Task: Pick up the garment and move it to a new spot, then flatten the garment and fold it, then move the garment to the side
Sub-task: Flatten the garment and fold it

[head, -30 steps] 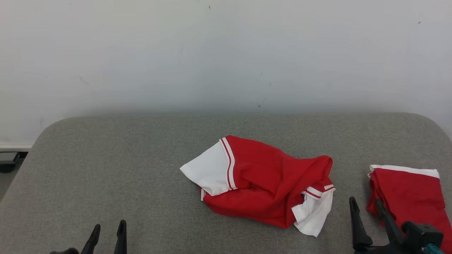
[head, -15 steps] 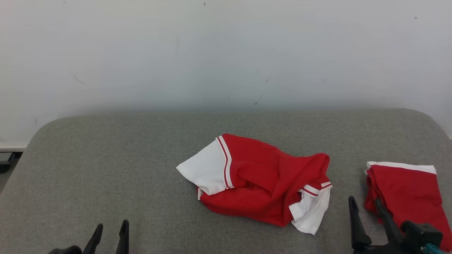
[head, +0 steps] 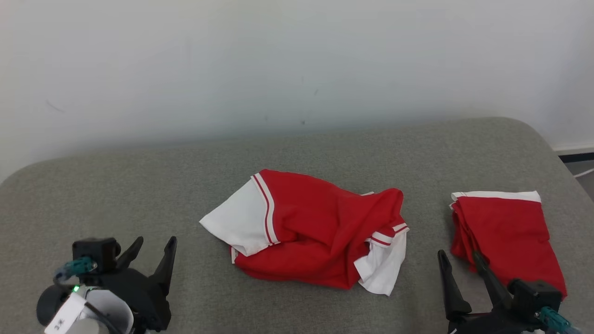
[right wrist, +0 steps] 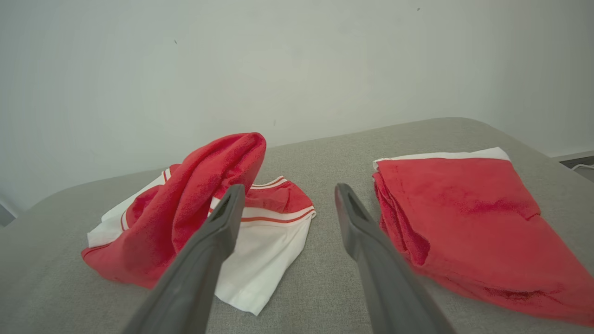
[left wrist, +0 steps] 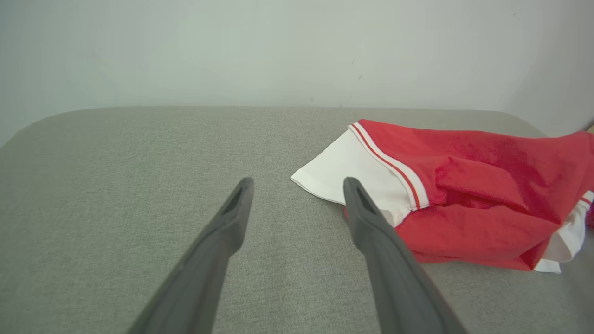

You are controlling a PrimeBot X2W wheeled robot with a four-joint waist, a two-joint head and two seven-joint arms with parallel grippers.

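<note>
Head view is shifting as the robot leans in, showing more of the left gripper (head: 156, 240). The crumpled garment (head: 306, 241) is lying unmoved at the middle of the bench (head: 139, 185), with a folded garment (head: 506, 236) toward its right edge. That gripper and the right gripper (head: 457, 254) are hanging spread and empty, so pickup is only beginning.

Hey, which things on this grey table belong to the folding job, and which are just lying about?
In the job: crumpled red-and-white garment, mid-table; left gripper and right gripper, jaws open, both empty.
Lying about: folded red garment on the robot's right, seemingly already done; grey table underneath.
</note>
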